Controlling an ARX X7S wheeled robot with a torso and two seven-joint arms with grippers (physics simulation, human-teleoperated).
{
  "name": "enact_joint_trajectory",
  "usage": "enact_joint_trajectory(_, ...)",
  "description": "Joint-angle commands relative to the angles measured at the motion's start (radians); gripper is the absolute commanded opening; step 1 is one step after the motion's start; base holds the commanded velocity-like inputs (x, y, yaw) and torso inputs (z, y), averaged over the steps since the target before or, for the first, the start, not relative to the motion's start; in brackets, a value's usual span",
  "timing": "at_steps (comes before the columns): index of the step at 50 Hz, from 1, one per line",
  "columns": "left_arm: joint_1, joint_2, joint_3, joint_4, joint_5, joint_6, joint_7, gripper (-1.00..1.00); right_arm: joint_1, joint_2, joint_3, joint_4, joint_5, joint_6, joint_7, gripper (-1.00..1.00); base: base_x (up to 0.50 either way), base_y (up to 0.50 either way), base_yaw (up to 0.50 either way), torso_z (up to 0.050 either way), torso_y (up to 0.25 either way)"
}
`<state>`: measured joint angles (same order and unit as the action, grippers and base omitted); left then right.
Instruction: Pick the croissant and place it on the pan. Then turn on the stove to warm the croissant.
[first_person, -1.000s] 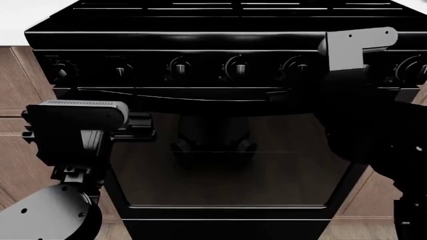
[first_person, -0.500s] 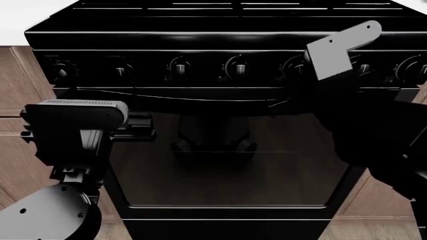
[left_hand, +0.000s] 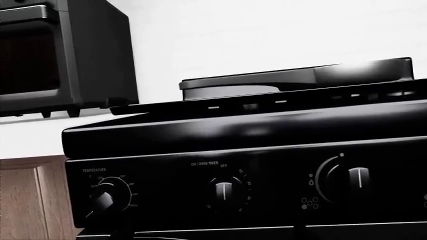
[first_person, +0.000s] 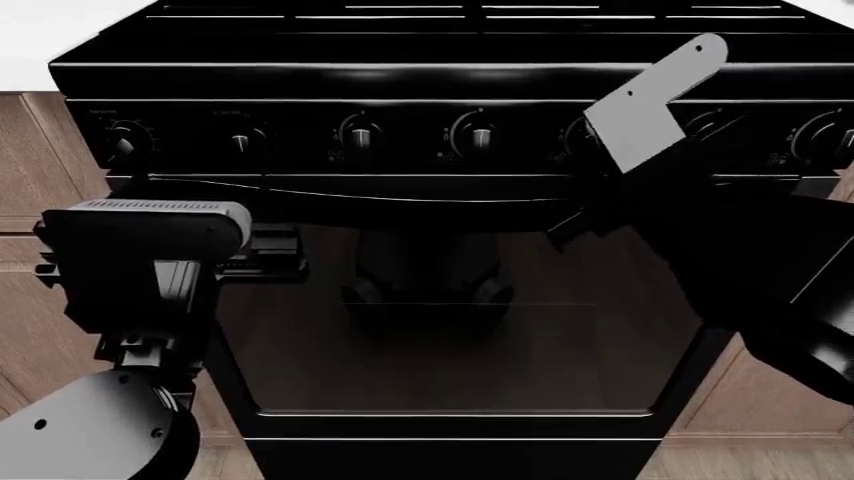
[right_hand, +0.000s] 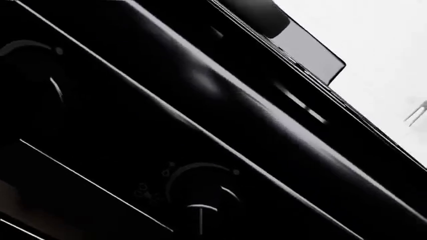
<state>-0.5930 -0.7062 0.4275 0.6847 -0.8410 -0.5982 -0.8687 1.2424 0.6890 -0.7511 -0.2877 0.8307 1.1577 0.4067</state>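
So the robot's parked right up against the stove (first_person: 441, 130), head view looking down at the row of round knobs (first_person: 474, 132) and the glass oven door (first_person: 454, 320) underneath. The right arm's grey wrist bracket (first_person: 647, 105) is tilted and sits up against the control panel near one of the right-hand knobs, but the right gripper itself is lost in all that black, so honestly can't tell if it's open or closed. Left arm (first_person: 147, 250) hangs low beside the oven door, and its gripper doesn't show clearly either. From the left wrist view the pan (left_hand: 293, 80) is sitting up on the burner grates, seen edge-on. Croissant isn't visible from any angle here. A dark boxy appliance (left_hand: 63, 55) sits on the white surface (left_hand: 27, 135) beside the stove.
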Motion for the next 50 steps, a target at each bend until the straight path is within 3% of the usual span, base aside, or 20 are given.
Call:
enact_joint_trajectory(1, 0.003, -0.004, -0.003, 0.005, -0.001, 0.002, -0.004, 1.0, 0.052, 0.022, -0.066, -0.025, -0.064, 0.002, -0.035, -1.0, 0.0, 0.0, 0.0, 0.0, 0.011)
enact_joint_trajectory(26, 0.003, -0.018, -0.011, 0.037, -0.013, -0.01, -0.026, 1.0, 0.095, 0.058, -0.151, -0.083, -0.123, 0.002, -0.065, -1.0, 0.0, 0.0, 0.0, 0.0, 0.003)
enact_joint_trajectory(37, -0.008, -0.023, -0.016, 0.053, -0.025, -0.022, -0.037, 1.0, 0.071, 0.061, -0.077, -0.113, -0.037, 0.046, -0.036, -1.0, 0.0, 0.0, 0.0, 0.0, 0.004)
enact_joint_trajectory(38, -0.012, -0.023, -0.017, 0.056, -0.027, -0.025, -0.039, 1.0, 0.067, 0.062, -0.062, -0.125, -0.017, 0.063, -0.026, 1.0, 0.0, 0.0, 0.0, 0.0, 0.0)
enact_joint_trajectory(50, -0.026, -0.019, -0.009, 0.068, -0.031, -0.036, -0.042, 1.0, -0.028, 0.089, 0.187, -0.35, 0.326, 0.242, 0.209, 1.0, 0.0, 0.0, 0.0, 0.0, 0.0)
